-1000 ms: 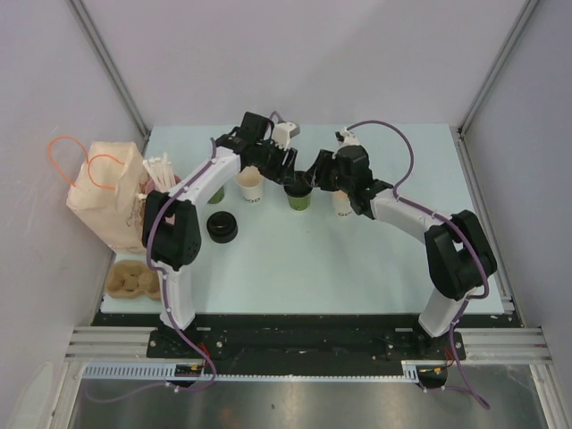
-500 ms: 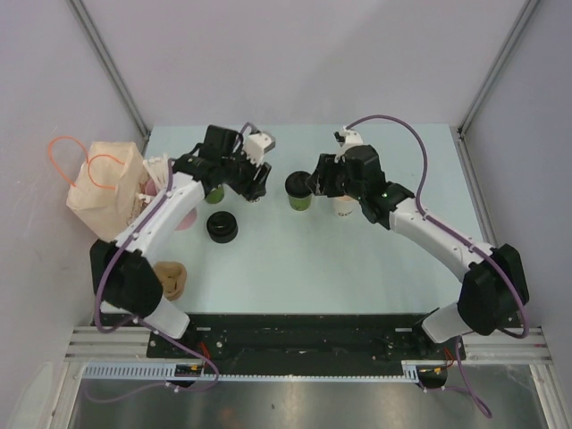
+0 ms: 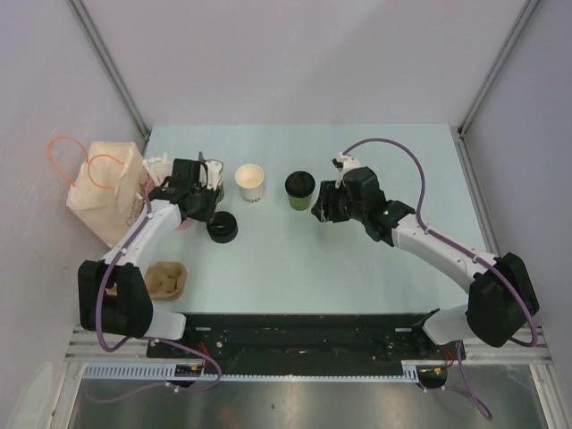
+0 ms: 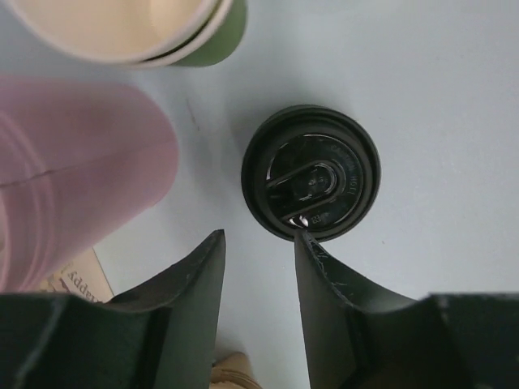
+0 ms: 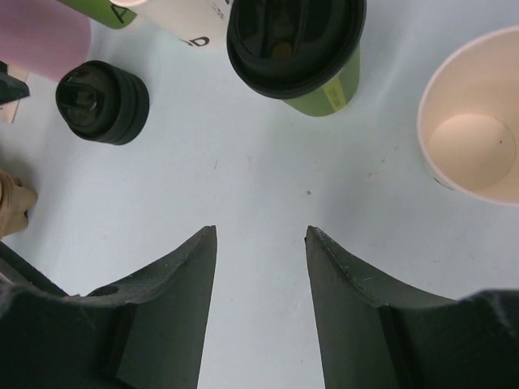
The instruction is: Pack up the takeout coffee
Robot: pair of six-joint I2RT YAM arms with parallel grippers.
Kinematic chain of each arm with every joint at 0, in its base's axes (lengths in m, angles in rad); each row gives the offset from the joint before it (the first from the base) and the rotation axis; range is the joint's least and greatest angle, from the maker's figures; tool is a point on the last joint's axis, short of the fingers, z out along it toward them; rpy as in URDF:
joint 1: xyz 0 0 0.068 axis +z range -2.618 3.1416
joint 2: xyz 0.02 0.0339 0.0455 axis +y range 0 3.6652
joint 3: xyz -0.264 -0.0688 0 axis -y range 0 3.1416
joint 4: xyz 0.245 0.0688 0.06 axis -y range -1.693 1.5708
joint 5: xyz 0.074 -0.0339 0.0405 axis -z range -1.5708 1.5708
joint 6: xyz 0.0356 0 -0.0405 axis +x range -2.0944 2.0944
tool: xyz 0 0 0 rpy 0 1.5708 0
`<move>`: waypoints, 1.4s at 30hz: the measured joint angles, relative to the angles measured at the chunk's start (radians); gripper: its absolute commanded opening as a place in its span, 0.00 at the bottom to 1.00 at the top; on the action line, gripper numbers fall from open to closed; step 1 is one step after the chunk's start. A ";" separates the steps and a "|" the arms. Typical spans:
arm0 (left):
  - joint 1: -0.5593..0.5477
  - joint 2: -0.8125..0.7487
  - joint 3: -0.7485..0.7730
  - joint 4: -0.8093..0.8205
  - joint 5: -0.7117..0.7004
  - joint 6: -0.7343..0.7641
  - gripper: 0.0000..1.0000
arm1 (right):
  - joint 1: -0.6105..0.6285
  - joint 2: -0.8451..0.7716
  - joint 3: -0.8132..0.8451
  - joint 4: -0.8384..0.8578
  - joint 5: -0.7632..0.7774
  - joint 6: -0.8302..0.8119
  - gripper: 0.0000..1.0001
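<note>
Pale blue desk (image 3: 357,268), grey panels around. The loose black lid (image 4: 310,172) lies flat toward the left edge, just ahead of my left jaws, which are parted and empty. The lidded green cup (image 5: 296,49) stands toward the far edge beyond my right jaws, also parted and empty. Judgement: lid light, slick; pinch across its rim. Cup thin, crushable; clasp the wall gently.

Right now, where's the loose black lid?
In the top view, the loose black lid sits left of centre on the table, just ahead of the left gripper, nearer the arm bases than the open white cup.
</note>
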 measured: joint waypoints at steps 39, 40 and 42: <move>0.057 0.114 -0.120 0.198 0.013 -0.150 0.00 | -0.049 -0.099 -0.061 -0.016 -0.010 -0.003 0.52; 0.057 0.113 -0.120 0.198 0.014 -0.150 0.00 | -0.051 -0.103 -0.063 -0.016 -0.010 -0.003 0.52; 0.057 0.108 -0.120 0.197 0.021 -0.150 0.01 | -0.054 -0.114 -0.063 -0.017 -0.011 -0.003 0.52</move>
